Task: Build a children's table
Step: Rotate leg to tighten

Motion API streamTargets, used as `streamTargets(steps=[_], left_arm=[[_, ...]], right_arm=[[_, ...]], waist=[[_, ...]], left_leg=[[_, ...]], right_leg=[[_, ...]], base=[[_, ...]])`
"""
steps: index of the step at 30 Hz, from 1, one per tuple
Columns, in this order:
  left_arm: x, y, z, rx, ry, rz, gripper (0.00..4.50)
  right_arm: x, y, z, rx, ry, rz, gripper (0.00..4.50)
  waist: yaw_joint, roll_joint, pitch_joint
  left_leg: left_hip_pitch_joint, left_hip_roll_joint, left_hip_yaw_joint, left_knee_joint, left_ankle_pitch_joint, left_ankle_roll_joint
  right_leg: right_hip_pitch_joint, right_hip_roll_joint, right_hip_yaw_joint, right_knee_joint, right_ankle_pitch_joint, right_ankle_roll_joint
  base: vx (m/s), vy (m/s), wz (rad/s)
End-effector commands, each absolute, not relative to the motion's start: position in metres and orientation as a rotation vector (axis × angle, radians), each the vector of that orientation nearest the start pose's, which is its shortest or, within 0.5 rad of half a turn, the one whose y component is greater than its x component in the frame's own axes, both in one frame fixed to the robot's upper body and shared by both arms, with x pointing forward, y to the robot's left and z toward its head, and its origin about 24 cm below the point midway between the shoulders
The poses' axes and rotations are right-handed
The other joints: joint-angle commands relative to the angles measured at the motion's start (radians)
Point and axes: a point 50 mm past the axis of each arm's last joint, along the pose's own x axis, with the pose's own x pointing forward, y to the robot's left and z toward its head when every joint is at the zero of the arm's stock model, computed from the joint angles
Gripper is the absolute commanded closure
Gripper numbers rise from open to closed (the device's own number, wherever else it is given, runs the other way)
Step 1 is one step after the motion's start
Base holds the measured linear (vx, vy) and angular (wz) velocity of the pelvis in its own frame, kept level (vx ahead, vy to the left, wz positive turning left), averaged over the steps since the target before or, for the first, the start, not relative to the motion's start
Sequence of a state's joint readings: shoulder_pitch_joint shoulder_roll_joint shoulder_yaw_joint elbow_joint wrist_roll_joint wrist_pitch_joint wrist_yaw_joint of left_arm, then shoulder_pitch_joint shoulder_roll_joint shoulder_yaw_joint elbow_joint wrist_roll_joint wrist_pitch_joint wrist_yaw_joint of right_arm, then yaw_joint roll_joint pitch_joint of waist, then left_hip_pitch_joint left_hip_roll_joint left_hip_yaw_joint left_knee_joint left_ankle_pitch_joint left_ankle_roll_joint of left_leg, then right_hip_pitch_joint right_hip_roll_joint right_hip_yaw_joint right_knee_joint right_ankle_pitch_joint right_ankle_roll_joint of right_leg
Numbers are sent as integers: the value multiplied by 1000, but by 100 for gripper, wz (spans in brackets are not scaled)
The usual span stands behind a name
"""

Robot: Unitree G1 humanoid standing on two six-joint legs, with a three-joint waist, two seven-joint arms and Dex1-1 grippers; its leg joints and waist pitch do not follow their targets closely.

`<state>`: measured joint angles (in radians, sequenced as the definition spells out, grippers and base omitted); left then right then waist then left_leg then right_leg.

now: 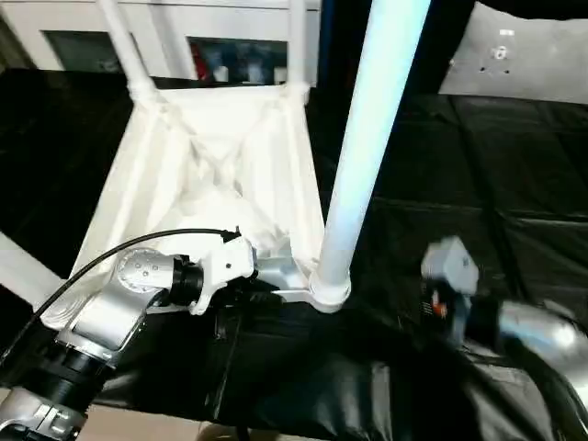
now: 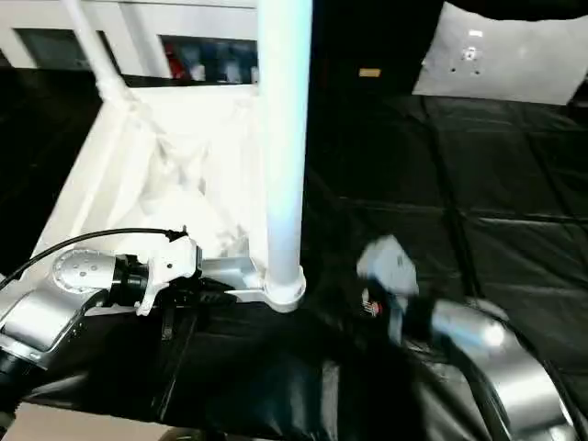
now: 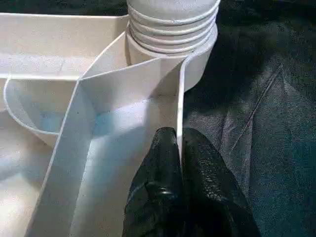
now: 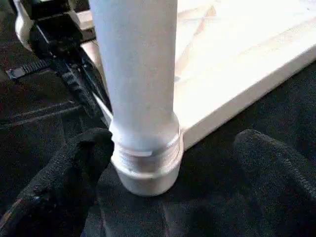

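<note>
The tabletop [image 1: 197, 175] lies upside down on the black mat [image 1: 478, 165]. Up close, the left gripper [image 3: 180, 148] pinches its rim beside the corner socket [image 4: 148, 170]. The right gripper [image 4: 170, 163], spread wide, flanks the upright leg [image 1: 367, 138].

The tabletop [image 1: 211, 175] lies underside up on the floor covering [image 1: 478, 175]. A leg [image 1: 367, 138] stands in its near right corner socket; two more legs rise at the far corners.
</note>
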<state>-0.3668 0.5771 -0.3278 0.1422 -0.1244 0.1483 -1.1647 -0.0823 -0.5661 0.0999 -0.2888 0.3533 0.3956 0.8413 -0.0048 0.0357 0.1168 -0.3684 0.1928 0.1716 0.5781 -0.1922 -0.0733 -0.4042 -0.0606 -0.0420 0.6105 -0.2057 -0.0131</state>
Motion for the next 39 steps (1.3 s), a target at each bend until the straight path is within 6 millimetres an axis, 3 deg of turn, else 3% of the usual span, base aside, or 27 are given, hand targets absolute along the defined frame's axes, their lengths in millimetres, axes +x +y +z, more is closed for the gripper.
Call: streamTargets(steps=[1,3,4,5,8,13,14,15,25,26,32,36,38,39], left_arm=[[272,156,72,447,326,-1403,447],[269,154,72,448,330,-1447,447],[268,153,71,450,333,-1467,447],[267,151,70,460,340,-1497,450],[266,150,67,498,347,-1527,450],[268,149,67,514,349,-1531,450],[270,149,68,525,352,-1533,450],[272,150,68,535,354,-1532,450],[274,152,68,548,361,-1523,450],[275,153,69,542,365,-1519,450],[275,154,70,505,369,-1490,450],[281,145,72,442,366,-1335,450],[284,134,74,382,346,-1243,450],[286,127,75,364,338,-1207,450]], right_arm=[[241,-160,95,-169,172,1088,0],[244,-158,96,-141,157,1131,0],[246,-158,97,-132,152,1157,0],[250,-156,97,-121,149,1205,29],[257,-154,96,-110,154,1294,42],[261,-152,94,-105,178,1373,78],[263,-149,93,-106,197,1424,85],[265,-147,92,-106,218,1476,110],[274,-140,87,-100,251,1529,175],[276,-139,87,-89,258,1540,198],[273,-136,84,-69,271,1552,237],[265,-129,76,-92,279,1459,249],[264,-119,71,-99,276,1330,250],[265,-113,69,-78,275,1242,251]], waist=[[6,-20,-72],[9,-18,-76],[9,-18,-76],[10,-21,-77],[15,-19,-77],[23,-18,-79],[25,-22,-81],[28,-22,-81],[38,-27,-82],[39,-26,-83],[41,-22,-84],[41,-24,-80],[40,-24,-73],[39,-23,-68]], left_leg=[[2,29,-5,-55,-83,96],[1,28,-3,-51,-49,123],[-1,28,-3,-50,-46,129],[-1,27,-3,-49,-38,143],[3,29,-1,-46,-41,151],[5,32,-1,-45,-42,144],[4,33,-1,-43,-41,143],[5,32,-1,-43,-42,141],[5,32,1,-42,-59,115],[5,31,1,-42,-55,116],[6,32,0,-42,-55,112],[5,33,-1,-43,-56,109],[7,34,0,-48,-81,92],[10,32,0,-52,-119,71]], right_leg=[[56,-65,47,-67,-74,-237],[60,-66,47,-58,0,-262],[61,-67,47,-56,13,-268],[62,-66,44,-53,24,-278],[60,-65,44,-52,18,-289],[59,-65,44,-49,7,-295],[61,-65,44,-47,12,-298],[60,-65,43,-47,5,-299],[58,-66,45,-47,-37,-288],[58,-66,44,-46,-29,-290],[57,-64,44,-45,-17,-295],[58,-65,46,-46,-9,-295],[54,-64,46,-53,-62,-284],[49,-64,45,-63,-143,-270]], base=[[0,0,0],[0,0,0],[0,0,0],[0,0,0],[0,0,0],[0,0,0],[0,0,0],[0,0,0],[0,0,0],[0,0,0],[0,0,0],[0,0,0],[0,0,0],[0,0,0]])
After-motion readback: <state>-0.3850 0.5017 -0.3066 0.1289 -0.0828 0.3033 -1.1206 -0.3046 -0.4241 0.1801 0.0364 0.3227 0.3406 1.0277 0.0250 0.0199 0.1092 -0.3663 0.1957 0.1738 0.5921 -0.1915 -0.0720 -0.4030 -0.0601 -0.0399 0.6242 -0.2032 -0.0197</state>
